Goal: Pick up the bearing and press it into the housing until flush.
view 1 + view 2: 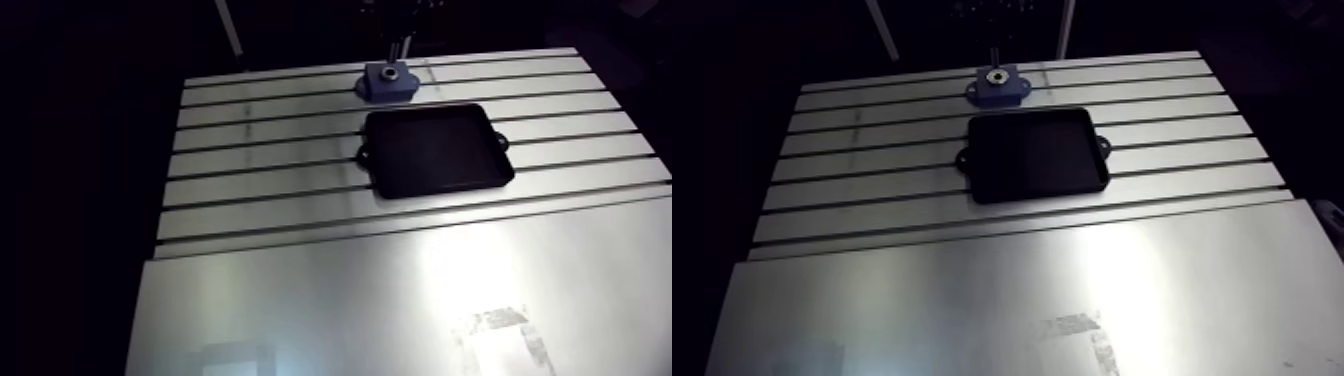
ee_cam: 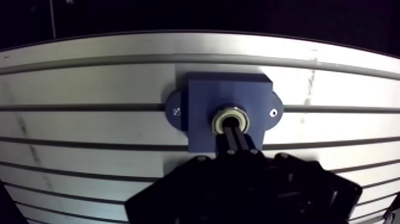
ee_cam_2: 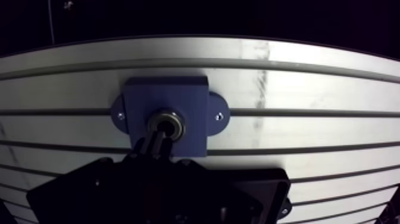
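Slotted aluminium table, dim room behind. Gripper is clenched, 2 fingers pressed together with nothing between them, tips just above the bearing and not yet touching it. Bearing sits in the bore of the blue housing, near the table's far edge, with a black tray just beside it. Pick-up looks done and the bearing looks seated. Fully flush or not, cannot tell. Left: finish the press, lift off

Blue housing, black tray
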`<state>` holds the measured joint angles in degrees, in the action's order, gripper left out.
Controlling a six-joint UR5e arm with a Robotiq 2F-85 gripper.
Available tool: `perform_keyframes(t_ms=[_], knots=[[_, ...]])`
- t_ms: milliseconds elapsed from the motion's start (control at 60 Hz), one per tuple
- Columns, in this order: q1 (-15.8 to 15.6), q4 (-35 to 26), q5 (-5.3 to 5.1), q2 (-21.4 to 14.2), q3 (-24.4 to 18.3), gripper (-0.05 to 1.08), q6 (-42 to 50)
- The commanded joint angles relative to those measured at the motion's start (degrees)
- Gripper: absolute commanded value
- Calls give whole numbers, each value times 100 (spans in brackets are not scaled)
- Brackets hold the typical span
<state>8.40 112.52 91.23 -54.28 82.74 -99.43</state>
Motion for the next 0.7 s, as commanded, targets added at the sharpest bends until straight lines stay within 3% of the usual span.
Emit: perform_keyframes(t_ms=[17,700], knots=[[12,64,-13,10,45,108,-18],[20,187,-13,63,115,108,-19]])
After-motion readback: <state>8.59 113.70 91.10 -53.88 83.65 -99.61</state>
